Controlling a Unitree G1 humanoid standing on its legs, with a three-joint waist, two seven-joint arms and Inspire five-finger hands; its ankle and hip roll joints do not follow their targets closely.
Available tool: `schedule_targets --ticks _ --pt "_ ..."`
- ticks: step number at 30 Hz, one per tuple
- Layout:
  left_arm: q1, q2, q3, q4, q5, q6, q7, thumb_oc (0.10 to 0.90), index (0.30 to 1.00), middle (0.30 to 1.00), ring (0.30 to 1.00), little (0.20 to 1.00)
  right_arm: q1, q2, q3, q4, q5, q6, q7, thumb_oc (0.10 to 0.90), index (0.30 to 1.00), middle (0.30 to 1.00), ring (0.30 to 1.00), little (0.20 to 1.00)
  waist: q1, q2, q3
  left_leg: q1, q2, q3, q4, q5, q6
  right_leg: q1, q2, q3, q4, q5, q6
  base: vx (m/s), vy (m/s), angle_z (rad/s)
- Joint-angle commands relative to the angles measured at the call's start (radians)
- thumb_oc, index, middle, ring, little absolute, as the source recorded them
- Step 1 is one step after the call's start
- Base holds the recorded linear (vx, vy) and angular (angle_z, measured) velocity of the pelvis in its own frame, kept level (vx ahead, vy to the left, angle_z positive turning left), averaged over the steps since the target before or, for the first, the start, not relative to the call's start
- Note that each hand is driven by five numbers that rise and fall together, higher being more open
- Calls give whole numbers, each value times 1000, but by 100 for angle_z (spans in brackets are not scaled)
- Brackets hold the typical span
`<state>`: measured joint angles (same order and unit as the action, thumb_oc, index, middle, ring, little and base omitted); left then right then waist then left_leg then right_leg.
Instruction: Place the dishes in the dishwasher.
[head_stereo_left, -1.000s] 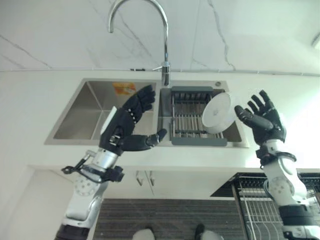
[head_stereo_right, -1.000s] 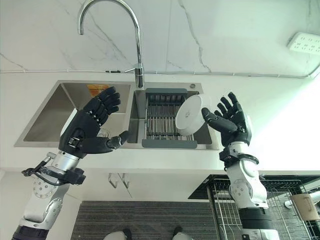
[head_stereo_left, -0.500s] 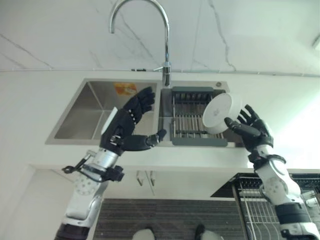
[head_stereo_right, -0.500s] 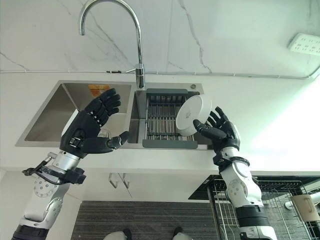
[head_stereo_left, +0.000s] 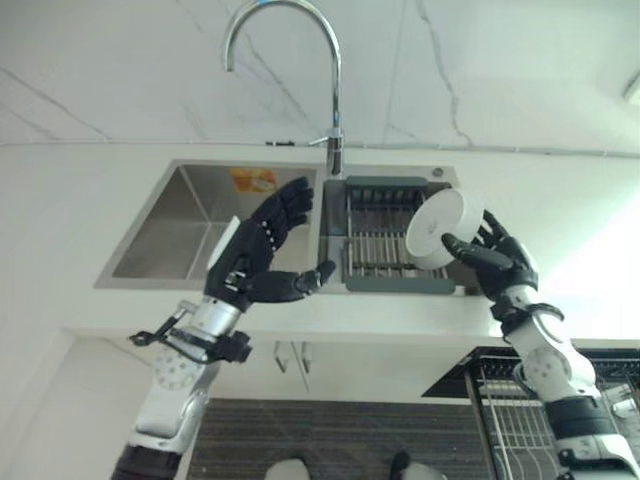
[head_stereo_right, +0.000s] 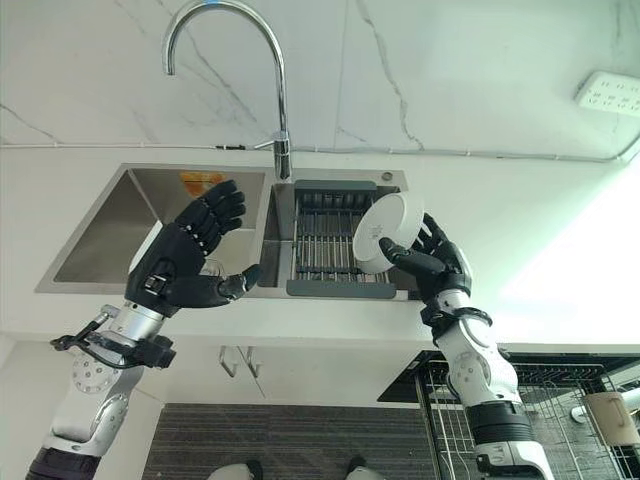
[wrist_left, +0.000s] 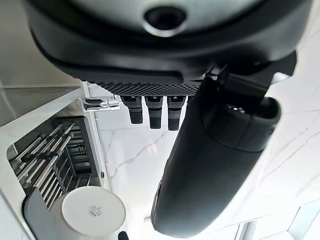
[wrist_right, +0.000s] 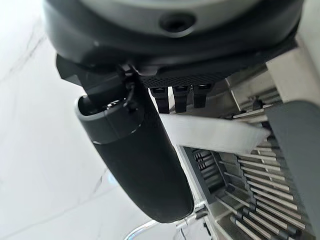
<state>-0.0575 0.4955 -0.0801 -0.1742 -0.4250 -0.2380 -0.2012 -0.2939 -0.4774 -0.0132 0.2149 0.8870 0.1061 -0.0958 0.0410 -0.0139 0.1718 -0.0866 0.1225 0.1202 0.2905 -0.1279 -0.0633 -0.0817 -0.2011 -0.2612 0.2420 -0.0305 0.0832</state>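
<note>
So the white bowl (head_stereo_left: 437, 228) is propped on its edge at the right end of the drying rack (head_stereo_left: 385, 243) in the right basin of the sink (head_stereo_left: 150, 240), bottom facing the robot, tilted back a little. The right hand (head_stereo_left: 492, 262) is right at it: fingers spread behind the bowl's right rim, thumb reaching across the front lower edge. From the right wrist view the rim sits just past the fingertips, and I'd say the fingers aren't closed on it yet, more of a loose open cup about to pinch.

The left hand (head_stereo_left: 258, 258) is well apart, hovering open over the right part of the left basin, fingers straight, holding nothing. So the right one is clearly the nearer hand for the pickup.

The bowl looks plain, round, shallow, with a small grey mark in the middle of its base. The pull-out dishwasher rack (head_stereo_right: 560, 420) shows low at the right, below the table (head_stereo_right: 560, 250) edge.
</note>
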Motion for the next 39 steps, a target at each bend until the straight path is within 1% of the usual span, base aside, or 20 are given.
schedule_targets --ticks 1,8,15,16,17,18,21,24,28,36,39 --pt "-110 45 -7 -53 -17 -75 29 800 900 900 900 900 -152 -46 -34 14 57 -74 27 800 900 900 900 900 29 -23 -66 64 26 20 9 -108 -19 41 -36 -18 58 -111 62 0 0 0" --pt "-110 50 -12 -51 -19 -71 36 800 900 900 900 900 -178 -51 -26 61 99 -63 39 800 900 900 900 900 40 -24 -66 64 25 17 9 -108 -19 50 -36 -25 58 -116 59 11 3 3" --pt "-116 58 -21 -44 -21 -65 51 800 900 900 900 900 -220 -58 -14 122 137 -57 21 800 900 900 900 900 50 -22 -69 62 21 10 9 -106 -19 57 -30 -29 58 -123 53 18 7 5" --pt "-116 61 -20 -41 -25 -66 51 800 900 900 900 900 -224 -61 -19 135 148 -60 16 582 573 573 573 573 52 -22 -69 62 20 8 9 -105 -18 59 -29 -29 58 -123 52 0 0 0" --pt "-116 61 -19 -40 -26 -67 50 800 900 900 900 900 -227 -62 -21 141 155 -63 11 518 476 476 476 476 53 -22 -69 62 19 7 9 -105 -18 59 -29 -30 58 -124 51 0 0 0" --pt "-116 64 -20 -38 -28 -67 51 800 900 900 900 900 -231 -64 -22 150 162 -69 4 400 300 300 300 300 54 -21 -69 62 18 6 9 -105 -18 61 -29 -30 58 -124 51 0 0 0" --pt "-121 63 -37 -37 -25 -62 66 800 900 900 900 900 -265 -58 -29 198 157 -112 -66 400 300 300 300 300 63 -17 -72 61 16 3 9 -104 -17 66 -28 -32 58 -127 49 4 10 4" --pt "-128 68 -44 -32 -26 -63 79 800 900 900 900 900 -288 -63 -36 221 156 -142 -114 400 300 300 300 300 67 -14 -73 60 13 -1 9 -104 -16 68 -27 -33 58 -128 47 -5 20 7" --pt "-127 72 -48 -33 -26 -64 92 800 900 900 900 900 -295 -65 -49 232 147 -172 -152 400 300 300 300 300 71 -11 -74 59 10 -6 9 -103 -15 70 -28 -33 58 -129 47 -21 14 7" --pt "-119 81 -42 -37 -31 -63 98 800 900 900 900 900 -294 -97 -56 235 54 -211 -184 400 300 300 300 300 76 -8 -72 55 7 -15 9 -100 -18 71 -33 -38 58 -127 51 -27 8 4" --pt "-112 79 -40 -47 -24 -67 104 800 900 900 900 900 -292 -124 -49 194 -43 -242 -207 400 300 300 300 300 72 -9 -72 53 8 -13 9 -99 -18 68 -36 -36 58 -127 55 -52 22 1"
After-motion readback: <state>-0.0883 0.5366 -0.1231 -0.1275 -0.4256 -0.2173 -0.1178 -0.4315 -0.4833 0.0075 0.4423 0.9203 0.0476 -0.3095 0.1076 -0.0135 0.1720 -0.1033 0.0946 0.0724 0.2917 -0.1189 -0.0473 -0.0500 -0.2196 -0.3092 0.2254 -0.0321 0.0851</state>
